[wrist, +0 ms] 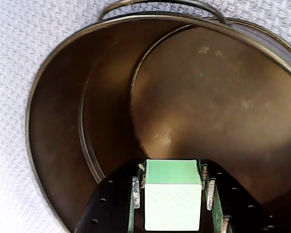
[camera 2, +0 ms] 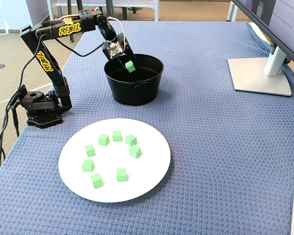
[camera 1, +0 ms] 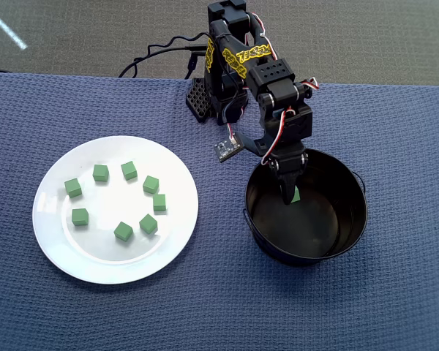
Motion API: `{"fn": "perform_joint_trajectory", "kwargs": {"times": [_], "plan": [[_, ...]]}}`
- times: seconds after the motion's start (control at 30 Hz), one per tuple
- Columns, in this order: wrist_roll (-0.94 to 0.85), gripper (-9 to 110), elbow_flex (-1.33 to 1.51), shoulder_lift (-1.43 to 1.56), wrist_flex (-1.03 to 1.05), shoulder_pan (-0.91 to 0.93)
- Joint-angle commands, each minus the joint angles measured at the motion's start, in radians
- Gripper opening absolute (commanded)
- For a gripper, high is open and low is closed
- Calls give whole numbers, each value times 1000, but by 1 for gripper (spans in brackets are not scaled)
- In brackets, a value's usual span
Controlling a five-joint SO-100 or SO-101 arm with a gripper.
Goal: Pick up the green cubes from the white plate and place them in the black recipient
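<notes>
The black two-finger hand (camera 1: 288, 191) hangs inside the mouth of the round glossy black metal recipient (camera 1: 351, 219), near its 11 o'clock rim in the overhead view. Its fingers are clamped on one small matte green cube (wrist: 172, 194); the wrist view shows the cube seated squarely between the two pads, above the recipient's bare flat bottom. The same held cube (camera 2: 130, 66) appears at rim level in the fixed view.

Eight further small green cubes (camera 1: 129, 170) lie on the large round glossy white plate (camera 1: 95, 267), spaced in a rough ring, none touching another. In the overhead view the ring runs from about 9 o'clock round through 12 to 5 o'clock on the plate's flat centre.

The plate sits at 9 o'clock from the recipient, apart from it, both on the blue woven cloth covering the counter (camera 1: 395, 131). The arm's base (camera 2: 41, 110) stands at the counter's edge, beyond the recipient's 11 o'clock side overhead.
</notes>
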Motion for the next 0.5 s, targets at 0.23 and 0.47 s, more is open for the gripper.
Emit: {"fn": "perform_joint_trajectory", "kwargs": {"times": [0.23,0.47], "plan": [[-37,22,34,41,-29,-34],[-9,19,-195,147,127,167]]}}
